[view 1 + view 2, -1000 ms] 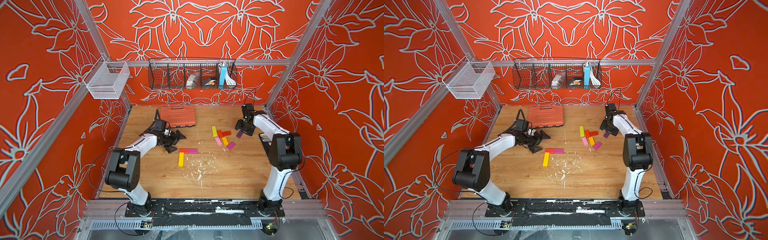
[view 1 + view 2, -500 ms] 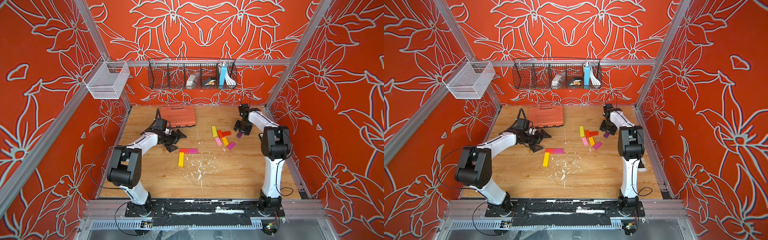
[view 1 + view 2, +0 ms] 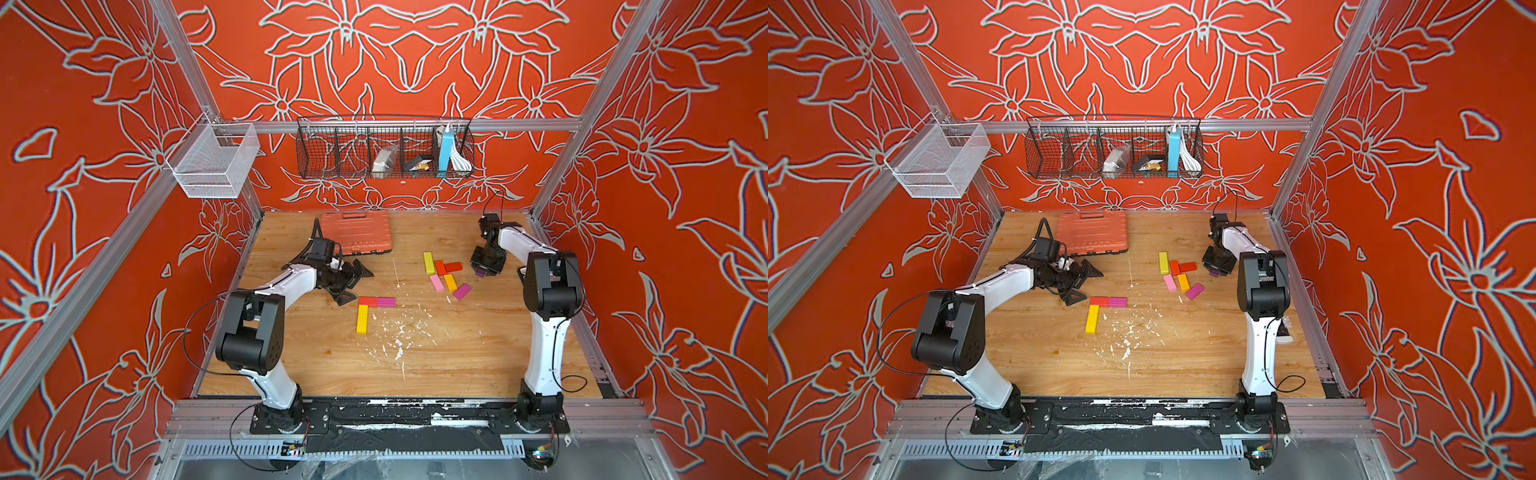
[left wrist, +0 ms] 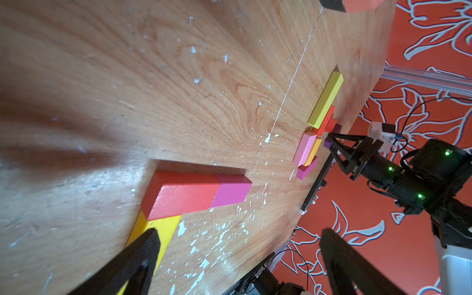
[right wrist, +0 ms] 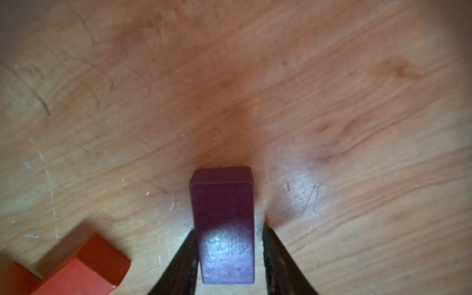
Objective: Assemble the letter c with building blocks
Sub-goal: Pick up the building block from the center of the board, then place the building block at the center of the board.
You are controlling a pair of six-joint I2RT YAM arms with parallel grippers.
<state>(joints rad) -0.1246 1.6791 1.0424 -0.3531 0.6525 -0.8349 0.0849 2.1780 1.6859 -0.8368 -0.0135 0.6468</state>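
Right gripper (image 5: pixel 227 229) points down at the table (image 3: pixel 457 365), fingers (image 5: pixel 181 268) straddling the purple block (image 5: pixel 222 204). One finger touches its side and the other shows a sliver of gap, so can't tell if it's pinched. Purple block lies flat in the back half, between the cluster (image 3: pixel 446 274) and the right edge. It's small, matte and square-cornered, with a glare patch on top.

Cluster sits just beside it toward the centre: six flat blocks lying loose, with sides touching or nearly. It has a long yellow block (image 3: pixel 428 262), two reds, pink, orange and magenta.

Left gripper (image 3: pixel 359 286) is spread wide, low over the table left of centre. Just beside its tips a red block (image 3: pixel 368 301) and a magenta block (image 3: pixel 386 301) lie end to end. A second yellow block (image 3: pixel 362 318) butts the red one's front side, making an L.

Front half of the table is open wood grain with white scuffs (image 3: pixel 399 345). Ribbed orange case (image 3: pixel 357 232) lies at the back edge.
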